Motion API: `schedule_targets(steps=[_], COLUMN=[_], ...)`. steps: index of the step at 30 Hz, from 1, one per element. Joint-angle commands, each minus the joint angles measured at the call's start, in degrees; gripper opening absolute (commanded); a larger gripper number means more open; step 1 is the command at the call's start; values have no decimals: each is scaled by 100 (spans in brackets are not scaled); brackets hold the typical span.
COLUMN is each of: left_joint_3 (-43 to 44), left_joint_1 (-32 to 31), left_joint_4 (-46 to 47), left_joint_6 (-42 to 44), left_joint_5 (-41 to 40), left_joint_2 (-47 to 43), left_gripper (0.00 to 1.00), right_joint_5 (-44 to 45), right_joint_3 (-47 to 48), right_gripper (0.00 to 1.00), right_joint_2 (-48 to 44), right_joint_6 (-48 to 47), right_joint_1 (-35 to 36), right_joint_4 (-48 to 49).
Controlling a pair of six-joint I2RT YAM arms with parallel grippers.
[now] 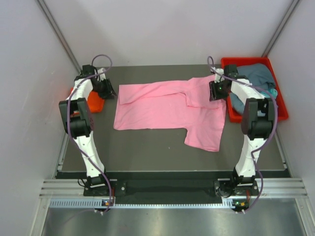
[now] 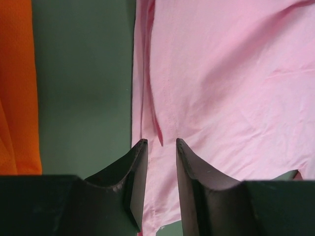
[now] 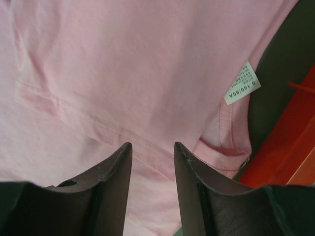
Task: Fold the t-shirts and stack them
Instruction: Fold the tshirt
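Pink t-shirt [image 1: 162, 105] lies spread across the middle of the bench [image 1: 147, 152]. Left fingers [image 2: 137, 169] stand parted over its 10 o'clock corner and right fingers [image 3: 118, 172] parted over its 2 o'clock edge, both gripping nothing. Orange t-shirt [image 1: 95, 102] sits at 9 o'clock. Grey-blue t-shirt [image 1: 258, 76] fills the red tray [image 1: 246, 60] at 2 o'clock.

Pink t-shirt [image 1: 157, 108], red tray [image 1: 246, 61]

Dark grey matte table [image 1: 147, 147], boxed in by plain white walls [image 1: 162, 29] behind it and on both sides. Grey struts [image 1: 59, 35] slant up the corners beyond its far edge. Along its near edge an aluminium rail [image 1: 285, 187], then brushed metal sheet [image 1: 167, 221]; light soft, even.
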Motion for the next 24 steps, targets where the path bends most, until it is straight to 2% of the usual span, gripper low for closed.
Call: schedule_targets(steps=[1,7,19,24], left_joint_3=[-190,-726,-858,-797], left_joint_1=[37,37,46,55], left_joint_4=[-55,-47,-143,-134], left_joint_6=[-65,-267,-320,-277], left_joint_5=[110,198,14,-101], left_joint_2=[-85,-313,-270,-243], left_gripper=[34,32,30,30], right_joint_5=[300,476,538,494], right_joint_3=[-38,-275,-697,-417], right_gripper=[40,40,40,40], right_joint_2=[-322,-515,-735,-656], right_joint_6=[-321,-409,-471,-383], right_joint_1=[-33,-24,-33,-33], right_joint_4=[-70,-88,-44,-52])
